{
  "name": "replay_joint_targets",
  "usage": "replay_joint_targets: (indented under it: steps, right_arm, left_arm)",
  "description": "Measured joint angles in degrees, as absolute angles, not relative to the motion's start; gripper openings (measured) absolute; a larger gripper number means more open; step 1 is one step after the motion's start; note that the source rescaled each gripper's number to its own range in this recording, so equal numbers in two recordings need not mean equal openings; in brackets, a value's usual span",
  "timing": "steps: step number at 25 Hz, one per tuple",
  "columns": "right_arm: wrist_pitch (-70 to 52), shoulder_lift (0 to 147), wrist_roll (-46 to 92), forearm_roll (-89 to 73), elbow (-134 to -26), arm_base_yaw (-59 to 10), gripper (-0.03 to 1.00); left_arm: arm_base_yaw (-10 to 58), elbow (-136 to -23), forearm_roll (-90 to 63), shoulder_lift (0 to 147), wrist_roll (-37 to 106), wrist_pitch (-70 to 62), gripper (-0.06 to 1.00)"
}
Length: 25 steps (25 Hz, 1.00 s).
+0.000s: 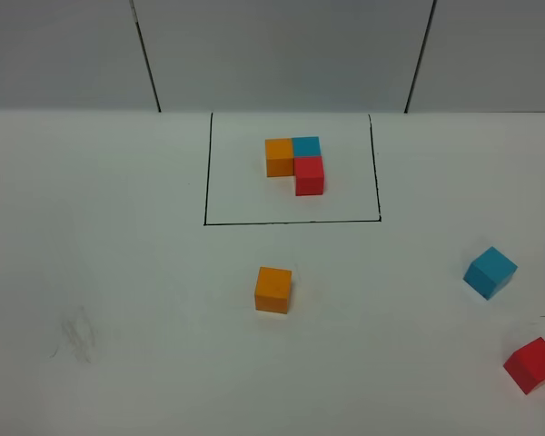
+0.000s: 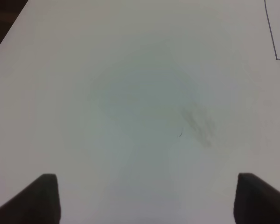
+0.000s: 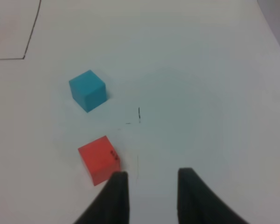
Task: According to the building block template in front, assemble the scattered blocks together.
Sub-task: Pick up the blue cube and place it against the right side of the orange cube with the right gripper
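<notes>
The left gripper (image 2: 147,200) shows only two dark fingertips (image 2: 46,198), set far apart with nothing between them. It hangs over bare table with a faint grey smudge (image 2: 198,123). A corner of the thin black drawn rectangle (image 2: 270,32) cuts into that wrist view.

The right gripper (image 3: 153,173) has its two dark fingers (image 3: 196,196) parted by a narrower gap, also with nothing in it. Just beside one fingertip sits the small red cube with a black mark (image 3: 99,158); I cannot tell if they touch. The small light blue cube (image 3: 87,90) lies near it, apart from it. A few thin pen strokes (image 3: 139,114) mark the table ahead of the fingers.

The high camera shows neither gripper nor arm. There the red cube (image 1: 533,364) lies at the picture's right edge and the light blue cube (image 1: 490,272) near it. The small plain orange cube (image 1: 272,289) sits well apart from both, just in front of the drawn rectangle (image 1: 291,221). Inside that frame stands the L-shaped template of orange, blue and red cubes (image 1: 295,163), joined together.

All rest on a flat white table (image 1: 118,272). Behind it is a grey panelled wall (image 1: 282,54) with dark seams.
</notes>
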<state>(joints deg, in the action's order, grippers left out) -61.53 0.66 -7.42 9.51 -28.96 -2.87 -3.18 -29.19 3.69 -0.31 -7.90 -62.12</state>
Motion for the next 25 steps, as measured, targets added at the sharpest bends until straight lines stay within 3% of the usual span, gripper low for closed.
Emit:
replay_joint_targets:
  steps: [25]
  right_arm:
    - [-61.53,0.66,-7.42,9.51,-28.96,-2.87,0.00]
  left_arm:
    - [-3.18,-29.20,3.69,-0.31,-7.90,-62.08,0.65]
